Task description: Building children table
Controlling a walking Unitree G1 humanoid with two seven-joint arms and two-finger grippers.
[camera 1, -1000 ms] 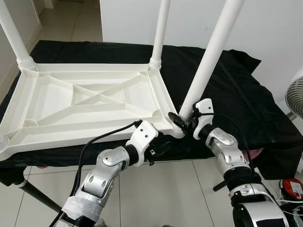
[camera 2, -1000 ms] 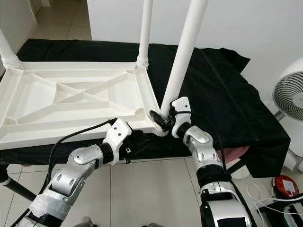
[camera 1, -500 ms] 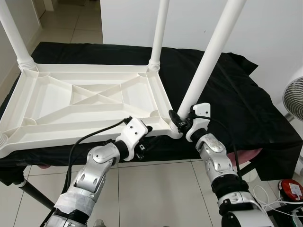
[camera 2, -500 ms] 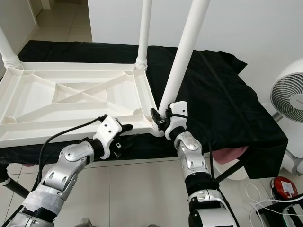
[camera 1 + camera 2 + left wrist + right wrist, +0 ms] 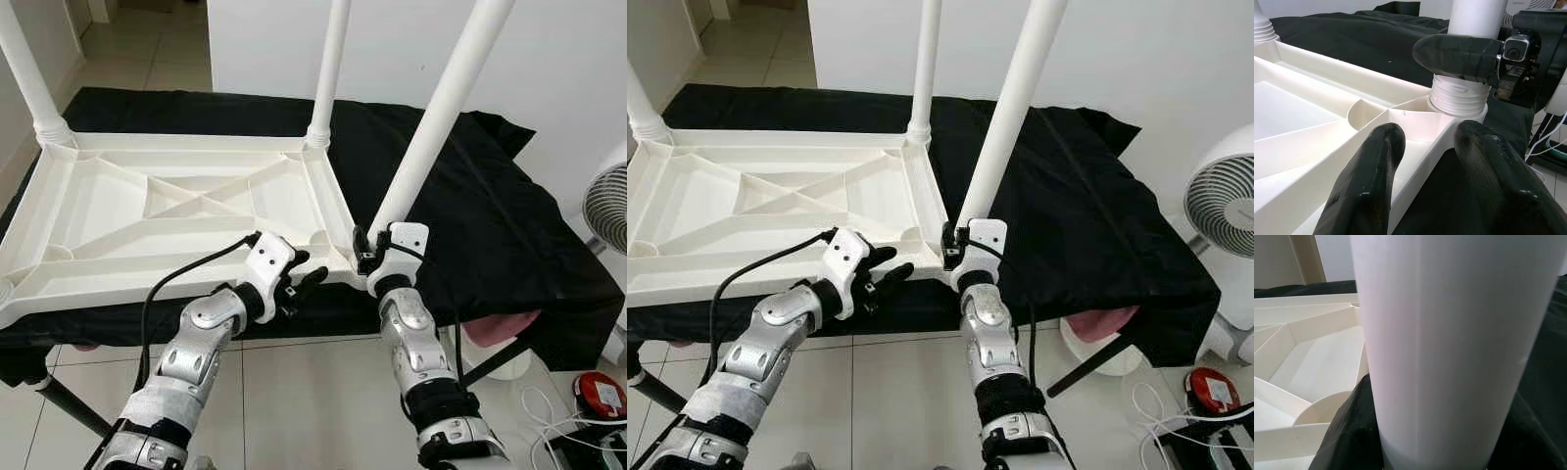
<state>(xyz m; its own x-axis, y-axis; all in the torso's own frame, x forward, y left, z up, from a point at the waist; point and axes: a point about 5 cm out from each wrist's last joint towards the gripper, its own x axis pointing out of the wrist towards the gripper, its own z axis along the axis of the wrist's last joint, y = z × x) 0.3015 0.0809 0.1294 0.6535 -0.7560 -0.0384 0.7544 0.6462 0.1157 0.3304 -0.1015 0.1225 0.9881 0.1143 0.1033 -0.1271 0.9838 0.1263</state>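
One white plastic children's table top, inverted, ribbed underside up, lying on a black cloth-covered surface. Three white round plastic legs stand at its corners: far left leg, far right leg, near right leg (leaning slightly rightward, its threaded base seated in the corner socket). Right gripper: fingers clasped around the base of the near right leg, one black finger lying across it above the threads. Left gripper: fingers spread, gripping nothing, poised at the table top's near edge just beside that corner. White electric fan at far right.
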